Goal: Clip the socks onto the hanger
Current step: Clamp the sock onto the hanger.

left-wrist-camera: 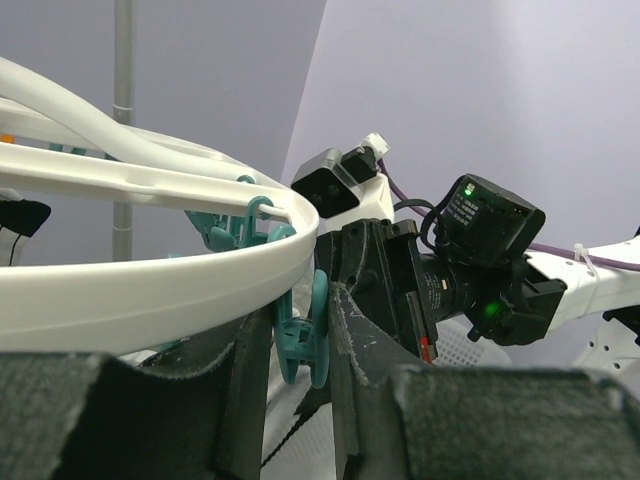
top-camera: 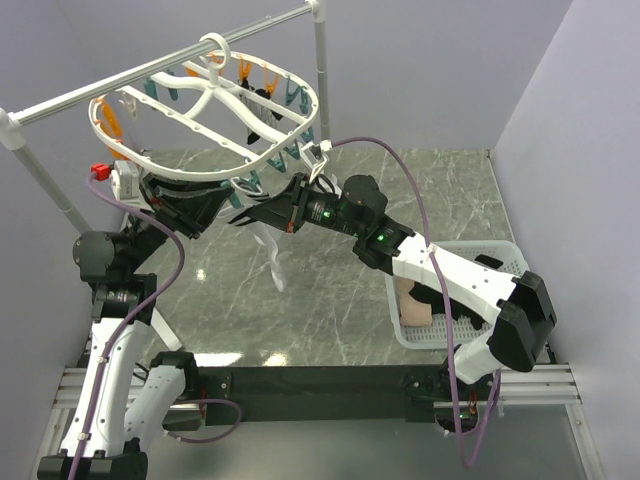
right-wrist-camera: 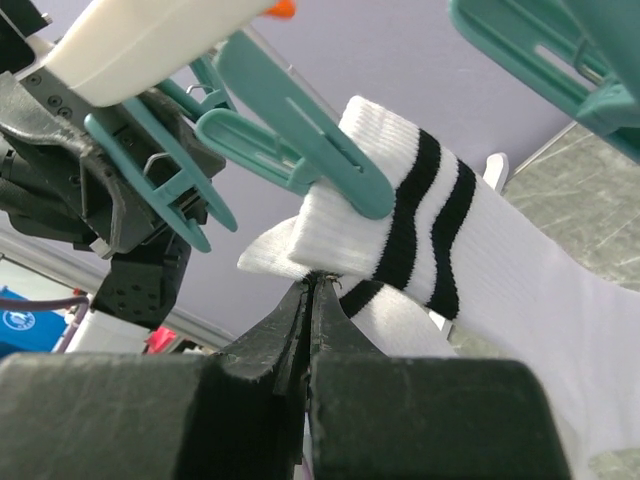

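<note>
The white oval hanger [top-camera: 205, 95] hangs from the metal rail, ringed with teal and orange clips. My left gripper [top-camera: 228, 203] reaches up under its near rim [left-wrist-camera: 150, 290] and is shut on a teal clip [left-wrist-camera: 305, 340], squeezing its handles. My right gripper [top-camera: 243, 216] meets it from the right, shut at its very tips [right-wrist-camera: 313, 278] on the cuff of a white sock with two black stripes [right-wrist-camera: 480, 240]. The cuff lies against a teal clip arm [right-wrist-camera: 300, 150]. The rest of that sock [top-camera: 272, 255] dangles toward the table. A black sock [top-camera: 262, 95] is clipped at the far rim.
The silver rail [top-camera: 150, 72] and its upright post [top-camera: 321, 80] stand close behind the hanger. A white lattice basket [top-camera: 500, 252] at the right holds a pinkish sock [top-camera: 415, 308] and dark fabric, under the right arm. Purple cables loop beside both arms.
</note>
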You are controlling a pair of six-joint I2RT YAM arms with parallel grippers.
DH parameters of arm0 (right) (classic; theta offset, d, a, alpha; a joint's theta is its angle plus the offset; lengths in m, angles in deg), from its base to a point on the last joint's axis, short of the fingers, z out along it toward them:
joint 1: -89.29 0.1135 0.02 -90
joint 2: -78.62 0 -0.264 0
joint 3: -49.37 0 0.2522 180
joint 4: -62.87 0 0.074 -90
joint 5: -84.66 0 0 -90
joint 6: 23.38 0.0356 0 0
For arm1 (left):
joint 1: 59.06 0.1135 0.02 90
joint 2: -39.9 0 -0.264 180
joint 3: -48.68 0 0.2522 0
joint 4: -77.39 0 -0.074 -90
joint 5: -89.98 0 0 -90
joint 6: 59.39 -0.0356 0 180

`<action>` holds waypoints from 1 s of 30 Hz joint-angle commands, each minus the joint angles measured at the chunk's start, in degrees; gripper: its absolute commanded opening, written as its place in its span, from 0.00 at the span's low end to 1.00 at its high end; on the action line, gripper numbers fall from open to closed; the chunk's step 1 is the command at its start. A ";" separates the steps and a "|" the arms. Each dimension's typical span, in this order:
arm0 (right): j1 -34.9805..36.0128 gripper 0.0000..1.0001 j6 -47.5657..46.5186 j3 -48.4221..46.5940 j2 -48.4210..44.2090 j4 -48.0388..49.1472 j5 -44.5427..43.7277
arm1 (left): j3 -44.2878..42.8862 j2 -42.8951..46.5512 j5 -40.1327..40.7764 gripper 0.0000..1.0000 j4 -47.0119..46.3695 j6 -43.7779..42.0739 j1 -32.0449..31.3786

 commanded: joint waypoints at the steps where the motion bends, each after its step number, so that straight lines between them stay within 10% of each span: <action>1: 0.36 0.00 1.77 -3.24 -1.16 1.41 -0.39 | -0.06 0.36 -1.29 0.28 -4.13 -0.74 -0.04; 30: 0.36 0.00 4.94 -3.42 -3.18 4.93 1.55 | 1.88 0.45 -3.93 0.28 -6.51 -1.44 -0.13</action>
